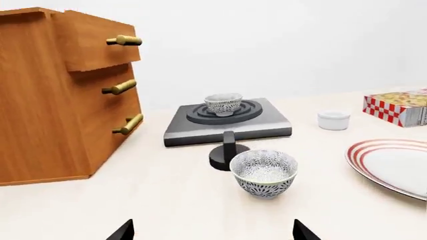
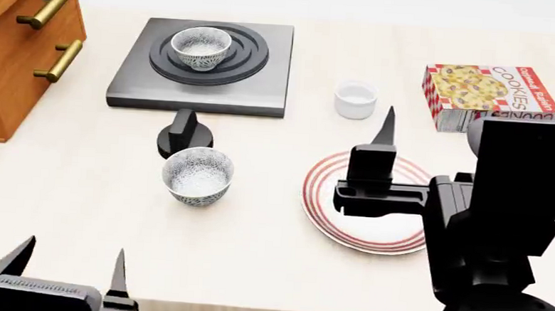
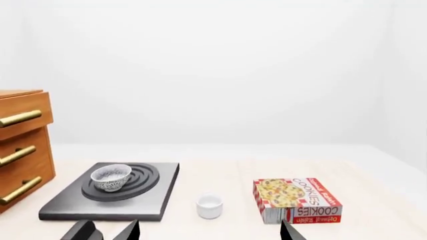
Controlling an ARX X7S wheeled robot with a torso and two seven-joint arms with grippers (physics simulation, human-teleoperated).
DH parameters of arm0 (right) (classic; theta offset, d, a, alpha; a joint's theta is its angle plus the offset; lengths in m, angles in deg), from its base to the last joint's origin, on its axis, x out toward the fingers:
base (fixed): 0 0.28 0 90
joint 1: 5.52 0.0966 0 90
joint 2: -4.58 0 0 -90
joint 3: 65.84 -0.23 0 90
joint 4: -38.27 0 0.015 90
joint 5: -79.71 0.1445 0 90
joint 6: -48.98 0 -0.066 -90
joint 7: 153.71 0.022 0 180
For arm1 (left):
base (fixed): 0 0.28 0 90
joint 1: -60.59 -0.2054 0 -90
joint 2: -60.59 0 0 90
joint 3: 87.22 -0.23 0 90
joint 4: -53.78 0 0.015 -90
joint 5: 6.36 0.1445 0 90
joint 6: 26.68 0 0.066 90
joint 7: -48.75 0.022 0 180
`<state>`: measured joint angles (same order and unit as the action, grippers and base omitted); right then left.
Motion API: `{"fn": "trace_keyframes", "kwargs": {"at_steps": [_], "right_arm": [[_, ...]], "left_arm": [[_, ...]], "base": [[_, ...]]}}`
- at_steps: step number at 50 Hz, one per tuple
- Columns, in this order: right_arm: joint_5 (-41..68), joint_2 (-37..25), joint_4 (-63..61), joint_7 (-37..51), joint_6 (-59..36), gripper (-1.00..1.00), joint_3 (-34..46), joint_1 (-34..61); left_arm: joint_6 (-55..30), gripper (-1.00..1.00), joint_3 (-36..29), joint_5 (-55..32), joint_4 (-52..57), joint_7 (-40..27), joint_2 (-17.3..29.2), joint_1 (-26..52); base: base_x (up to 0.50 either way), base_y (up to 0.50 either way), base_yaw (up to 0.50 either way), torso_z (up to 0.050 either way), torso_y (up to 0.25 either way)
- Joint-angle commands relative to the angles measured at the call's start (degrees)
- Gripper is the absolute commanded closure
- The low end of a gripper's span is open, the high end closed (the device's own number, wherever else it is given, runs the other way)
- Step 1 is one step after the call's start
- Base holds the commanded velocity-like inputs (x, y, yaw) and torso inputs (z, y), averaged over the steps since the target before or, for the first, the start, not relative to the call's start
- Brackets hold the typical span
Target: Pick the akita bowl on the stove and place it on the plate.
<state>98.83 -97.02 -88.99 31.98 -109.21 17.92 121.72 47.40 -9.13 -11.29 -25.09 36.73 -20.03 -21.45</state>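
Note:
The akita bowl (image 2: 200,48) (image 1: 223,104) (image 3: 111,177), white with a dense grey speckle pattern, sits upright on the ring burner of the dark grey stove (image 2: 262,83) (image 1: 267,122) (image 3: 147,202). The red-ringed white plate (image 2: 378,228) (image 1: 393,162) lies at the right front. My right gripper (image 2: 385,133) (image 3: 210,232) hovers over the plate, open and holding nothing. My left gripper (image 2: 73,255) (image 1: 213,231) is open and bare near the table's front left edge, well short of the stove.
A second identical bowl (image 2: 197,176) (image 1: 263,172) stands in front of the stove beside a black knob (image 2: 184,135) (image 1: 225,150). A small white cup (image 2: 356,100) and a cookies box (image 2: 490,92) sit right of the stove. A wooden drawer cabinet (image 2: 17,49) stands at the left.

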Motion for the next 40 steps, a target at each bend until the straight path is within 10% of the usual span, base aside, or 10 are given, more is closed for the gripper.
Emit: {"fn": "trace_keyframes", "kwargs": {"at_steps": [1,15,40], "right_arm": [[-0.6,1.0,0.3,-0.9,0.5,-1.0,-1.7,0.1],[0.0,1.0,0.7,-0.8,0.9,-1.0,-1.9,0.0],[1.3,0.7,0.6,-0.4,0.8,-1.0,-1.8,0.2]], "left_arm": [[-18.4,-1.0,1.8,-1.6,6.6,1.1,-1.8,11.8],[-27.1,-1.0,3.9,-2.8,-12.5,-1.4,-4.8,33.7],[-28.9,-1.0,2.8,-5.3,-16.6,-3.6,-5.0,37.7]], "base": [[0.0,0.0,0.0,0.0,0.0],[0.0,0.0,0.0,0.0,0.0],[0.0,0.0,0.0,0.0,0.0]]}}
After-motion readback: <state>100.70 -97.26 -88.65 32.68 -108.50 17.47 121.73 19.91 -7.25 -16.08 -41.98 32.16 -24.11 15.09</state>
